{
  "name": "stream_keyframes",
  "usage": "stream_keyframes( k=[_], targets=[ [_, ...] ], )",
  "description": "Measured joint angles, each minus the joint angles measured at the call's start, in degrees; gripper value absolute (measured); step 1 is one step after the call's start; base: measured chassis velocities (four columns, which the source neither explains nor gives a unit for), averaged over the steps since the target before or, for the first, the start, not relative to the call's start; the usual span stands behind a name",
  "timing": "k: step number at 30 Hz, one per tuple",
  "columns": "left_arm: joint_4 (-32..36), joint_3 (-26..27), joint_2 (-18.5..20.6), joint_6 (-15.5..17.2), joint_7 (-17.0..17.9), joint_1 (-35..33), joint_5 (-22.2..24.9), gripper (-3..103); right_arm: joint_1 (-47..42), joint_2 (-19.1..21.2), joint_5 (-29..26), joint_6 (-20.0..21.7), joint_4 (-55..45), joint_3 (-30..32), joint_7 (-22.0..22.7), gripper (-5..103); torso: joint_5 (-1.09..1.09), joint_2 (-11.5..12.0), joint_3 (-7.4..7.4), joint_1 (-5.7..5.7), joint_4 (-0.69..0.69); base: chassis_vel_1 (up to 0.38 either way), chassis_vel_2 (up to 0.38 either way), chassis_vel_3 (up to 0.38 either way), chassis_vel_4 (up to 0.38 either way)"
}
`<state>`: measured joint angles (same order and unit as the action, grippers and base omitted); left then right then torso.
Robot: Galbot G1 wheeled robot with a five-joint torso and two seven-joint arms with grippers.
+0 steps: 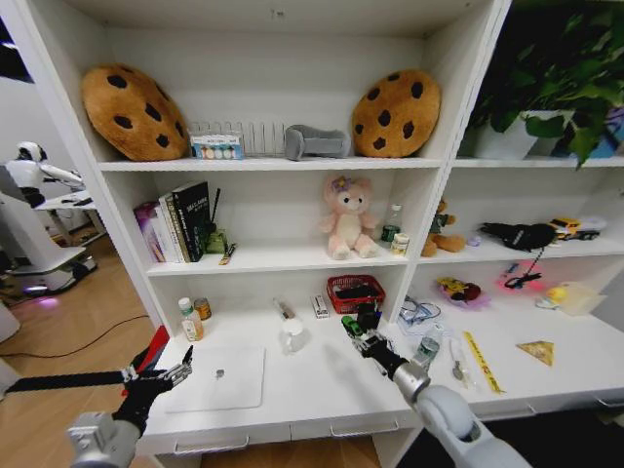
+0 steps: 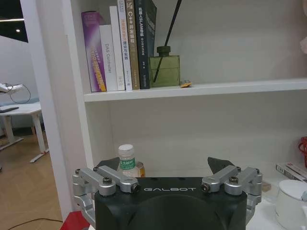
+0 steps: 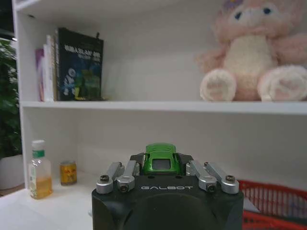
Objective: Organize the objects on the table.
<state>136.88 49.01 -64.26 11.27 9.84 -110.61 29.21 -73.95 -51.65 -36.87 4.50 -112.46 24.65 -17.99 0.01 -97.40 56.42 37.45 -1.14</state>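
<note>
- Head view: our right gripper (image 1: 359, 329) is raised over the table (image 1: 322, 395), near the red basket (image 1: 355, 293), pinching a green toy car (image 1: 351, 326). Our left gripper (image 1: 156, 378) hovers with fingers spread wide off the laptop's (image 1: 219, 377) left edge. On the table's right part lie a spoon (image 1: 456, 369), a yellow ruler (image 1: 483, 362), a yellow wedge (image 1: 537, 352) and a water bottle (image 1: 427, 348). A bottle (image 1: 190, 320) and a can (image 1: 203, 309) stand behind the laptop.
- Left wrist view: the jaws gape, holding nothing; "GALBOT" is printed on the body. Ahead stands the bottle (image 2: 127, 158), above it a shelf with books (image 2: 120, 45), one spine reading "DAS Controller", and a green diffuser (image 2: 164, 70). A white cup (image 2: 293, 203) sits at the edge.
- Right wrist view: fingers clamp the car (image 3: 160, 158) on both sides; "GALBOT" again. Beyond are the bottle (image 3: 39, 169), can (image 3: 68, 173), basket (image 3: 273, 203), books (image 3: 79, 64) and a pink plush (image 3: 256, 52).
</note>
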Motion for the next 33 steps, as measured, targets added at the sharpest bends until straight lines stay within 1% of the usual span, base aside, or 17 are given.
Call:
stream_keyframes(
  k=[1, 2, 5, 6, 8, 9, 10, 12, 13, 15, 17, 21, 26, 28, 29, 30, 33],
  targets=[
    [-0.2, 0.0, 0.2, 0.0, 0.0, 0.1, 0.0, 100, 1.8, 1.3, -1.9, 0.5, -0.4, 0.6, -1.9, 36, -0.01, 0.0, 0.0, 0.0, -0.01, 0.0, 0.0, 0.0, 0.0],
    [-0.2, 0.0, 0.2, 0.0, 0.0, 0.1, 0.0, 100, 1.8, 1.3, -1.9, 0.5, -0.4, 0.6, -1.9, 36, -0.01, 0.0, 0.0, 0.0, -0.01, 0.0, 0.0, 0.0, 0.0],
    [-0.5, 0.1, 0.1, -0.1, 0.0, 0.0, 0.0, 100, 10.5, 5.8, -9.7, 2.6, -0.2, 0.0, -7.9, 36, 0.0, 0.0, 0.0, 0.01, 0.03, 0.0, 0.0, 0.0, 0.0],
    [-0.5, 0.1, 0.1, -0.1, 0.0, 0.0, 0.0, 100, 10.5, 5.8, -9.7, 2.6, -0.2, 0.0, -7.9, 36, 0.0, 0.0, 0.0, 0.01, 0.03, 0.0, 0.0, 0.0, 0.0],
    [-0.5, -0.1, -0.3, -0.1, 0.0, 0.0, -0.3, 100, 17.2, 8.5, -14.8, 3.8, 2.3, -2.7, -12.8, 36, -0.01, 0.0, 0.0, 0.01, 0.01, 0.0, 0.0, 0.0, 0.0],
    [-0.6, -0.2, -0.5, -0.1, 0.0, 0.0, -0.5, 100, 19.7, 9.2, -16.0, 4.0, 3.6, -4.1, -14.5, 36, 0.0, 0.0, 0.0, 0.01, 0.01, 0.0, 0.0, 0.0, 0.0],
    [-0.6, -0.2, -0.5, -0.1, 0.0, 0.0, -0.5, 100, 19.7, 9.2, -16.0, 4.0, 3.6, -4.1, -14.5, 36, 0.0, 0.0, 0.0, 0.01, 0.01, 0.0, 0.0, 0.0, 0.0],
    [-0.6, -0.5, -1.1, -0.1, 0.0, -0.2, -1.0, 100, 28.6, 10.1, -18.4, 4.6, 8.6, -9.4, -18.6, 36, -0.02, 0.0, 0.0, 0.01, 0.02, 0.0, 0.0, 0.0, 0.0],
    [-0.6, -0.5, -1.1, -0.1, 0.0, -0.2, -1.0, 100, 28.6, 10.1, -18.4, 4.6, 8.6, -9.4, -18.6, 36, -0.02, 0.0, 0.0, 0.01, 0.02, 0.0, 0.0, 0.0, 0.0],
    [-0.7, -0.5, -1.5, -0.3, -0.1, -0.4, -1.4, 100, 35.8, 8.8, -19.5, 5.1, 13.8, -14.5, -18.8, 36, -0.02, 0.0, 0.0, 0.01, 0.03, 0.0, 0.0, 0.0, 0.0],
    [-0.8, -0.3, -1.7, -0.4, 0.0, -0.6, -1.4, 100, 39.7, 6.7, -19.9, 5.4, 17.9, -17.9, -18.1, 36, 0.0, 0.0, 0.01, 0.02, 0.03, 0.0, 0.0, 0.0, 0.0],
    [-0.7, 0.1, -1.7, -0.4, 0.0, -0.9, -1.5, 100, 43.1, 3.8, -19.3, 5.8, 22.1, -20.8, -16.8, 36, -0.01, 0.0, 0.01, 0.02, 0.03, 0.0, 0.0, 0.0, 0.0],
    [-0.9, 0.2, -1.7, -0.5, 0.0, -0.7, -1.5, 100, 47.7, -1.7, -16.4, 7.1, 27.2, -24.5, -12.2, 36, -0.01, 0.0, 0.01, 0.02, 0.02, 0.0, 0.0, 0.0, 0.0],
    [-0.9, 0.1, -1.7, -0.6, 0.0, -0.6, -1.5, 100, 48.4, -2.4, -16.0, 7.3, 27.8, -25.1, -11.8, 36, -0.01, 0.0, 0.01, 0.02, 0.02, 0.0, 0.0, 0.0, 0.0],
    [-1.0, 0.0, -1.7, -0.6, 0.1, -0.3, -1.5, 100, 50.0, -3.4, -15.2, 7.4, 28.9, -26.4, -11.2, 36, -0.02, 0.0, 0.01, 0.02, 0.01, 0.0, 0.0, 0.0, 0.0],
    [-1.1, -0.1, -1.9, -0.6, 0.1, -0.1, -1.4, 100, 53.6, -5.6, -13.0, 8.3, 31.2, -28.7, -9.0, 36, -0.02, 0.0, 0.01, 0.02, 0.02, 0.0, 0.0, 0.0, 0.0],
    [-1.4, -0.3, -2.1, -0.7, 0.1, 0.0, -1.5, 100, 56.5, -7.4, -11.3, 9.3, 33.1, -30.7, -7.4, 36, -0.02, 0.0, 0.0, 0.02, 0.01, 0.0, 0.0, 0.0, 0.0]
  ],
)
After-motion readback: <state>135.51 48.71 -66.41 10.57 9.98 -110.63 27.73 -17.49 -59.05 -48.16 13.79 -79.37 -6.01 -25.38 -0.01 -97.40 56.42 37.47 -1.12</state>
